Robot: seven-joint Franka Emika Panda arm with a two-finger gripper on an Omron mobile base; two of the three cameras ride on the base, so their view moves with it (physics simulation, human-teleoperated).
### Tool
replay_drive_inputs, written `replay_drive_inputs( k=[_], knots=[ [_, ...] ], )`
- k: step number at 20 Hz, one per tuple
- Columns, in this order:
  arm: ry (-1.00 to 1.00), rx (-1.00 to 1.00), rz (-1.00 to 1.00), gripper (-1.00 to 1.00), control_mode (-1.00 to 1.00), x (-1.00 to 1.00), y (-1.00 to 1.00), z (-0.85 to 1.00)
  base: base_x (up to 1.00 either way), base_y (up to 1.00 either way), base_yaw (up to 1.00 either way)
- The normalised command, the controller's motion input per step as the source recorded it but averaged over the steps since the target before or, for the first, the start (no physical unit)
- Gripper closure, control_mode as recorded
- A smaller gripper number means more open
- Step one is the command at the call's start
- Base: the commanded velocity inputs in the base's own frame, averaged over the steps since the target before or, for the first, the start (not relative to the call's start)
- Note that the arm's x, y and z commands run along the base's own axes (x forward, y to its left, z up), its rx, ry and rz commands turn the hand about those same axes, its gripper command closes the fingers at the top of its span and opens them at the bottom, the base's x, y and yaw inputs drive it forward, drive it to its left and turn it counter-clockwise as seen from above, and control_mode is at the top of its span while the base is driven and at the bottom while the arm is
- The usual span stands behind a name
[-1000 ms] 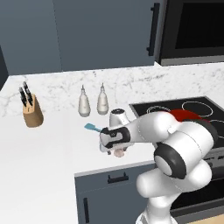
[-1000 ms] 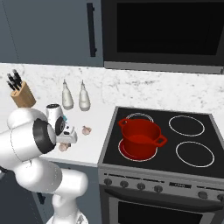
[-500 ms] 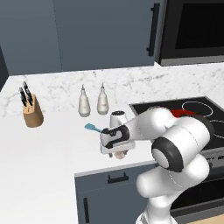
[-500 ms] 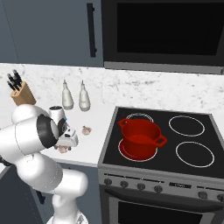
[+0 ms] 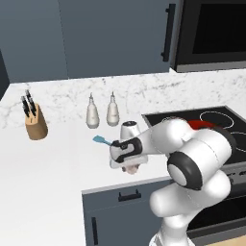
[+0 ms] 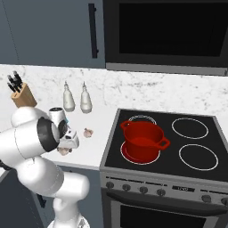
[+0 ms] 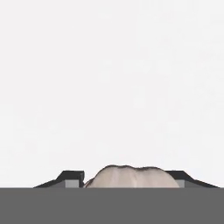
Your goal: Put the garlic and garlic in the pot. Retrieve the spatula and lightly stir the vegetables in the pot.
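Gripper: the two-finger gripper (image 7: 124, 183) is down at the white marble-patterned counter (image 5: 57, 158); in the hand view a small lumpy pinkish-beige garlic bulb (image 7: 131, 176) sits between its dark fingertips (image 7: 72, 178). Whether the jaws press on it cannot be told; both tips flank the bulb with no clear gap.
Same bulb, base views: peeks out under the hand near the counter's front edge (image 5: 130, 168), (image 6: 64, 151).
Second garlic bulb: alike in look, lying free on the counter (image 6: 88, 132) between the arm and the stove, well apart from the hand.
Pot: round bright red cooking pot with two loop handles (image 6: 144, 139) on the near-left burner of the black stovetop (image 6: 196, 133); nothing seen inside it.
Spatula: small light-blue spatula (image 5: 102, 141) flat on the counter just behind the hand, untouched.
Other: two pale bottles (image 5: 92, 113) and a wooden knife block (image 5: 35, 124) by the back wall.
Progress: early. Judged to be the pick-up of the first bulb. Left: carry it to the pot, fetch the second bulb, take the spatula, stir.
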Motion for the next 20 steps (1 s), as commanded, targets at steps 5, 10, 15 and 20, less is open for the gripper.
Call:
replay_drive_inputs(
  k=[5,10,15,20],
  knots=[
    [-0.14,0.00,0.00,1.00,-1.00,-0.36,-0.38,0.70,0.00,0.00,0.00],
    [-0.17,0.00,0.00,1.00,-1.00,-0.25,-0.60,1.00,0.00,0.00,0.00],
    [-0.25,0.00,0.00,1.00,-1.00,-0.10,-0.64,0.98,0.00,0.00,0.00],
    [-0.22,0.00,-0.01,1.00,-1.00,-0.09,-0.72,0.71,0.00,0.00,0.00]
  ],
)
